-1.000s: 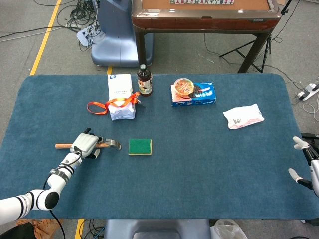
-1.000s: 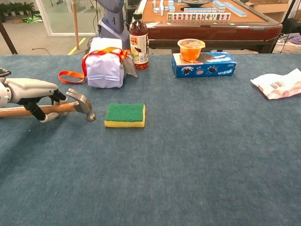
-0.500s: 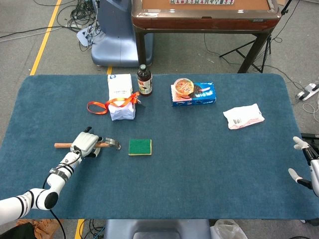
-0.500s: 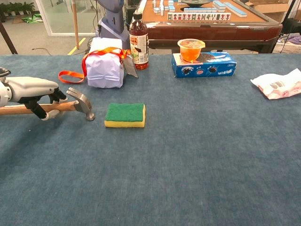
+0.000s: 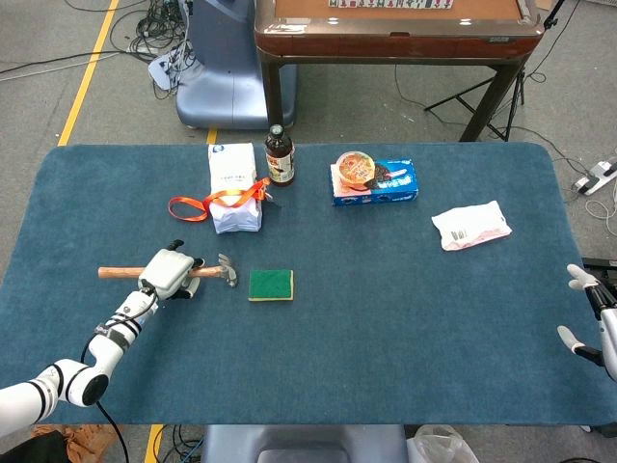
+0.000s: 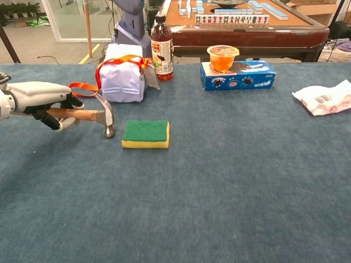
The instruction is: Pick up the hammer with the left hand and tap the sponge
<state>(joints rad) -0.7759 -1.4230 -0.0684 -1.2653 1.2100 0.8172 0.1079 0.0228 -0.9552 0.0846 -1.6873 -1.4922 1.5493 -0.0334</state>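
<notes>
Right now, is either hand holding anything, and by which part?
The left hand grips the hammer by its wooden handle, near the head end. The right hand holds nothing.

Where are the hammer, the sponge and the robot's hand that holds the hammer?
hammer (image 6: 107, 116): chest view, on its metal head.
sponge (image 6: 145, 131): chest view, on its green top.
left hand (image 6: 41, 96): chest view, on its back.

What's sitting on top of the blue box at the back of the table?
An orange-filled plastic cup sits on the blue box. The box top beneath it is covered.
</notes>
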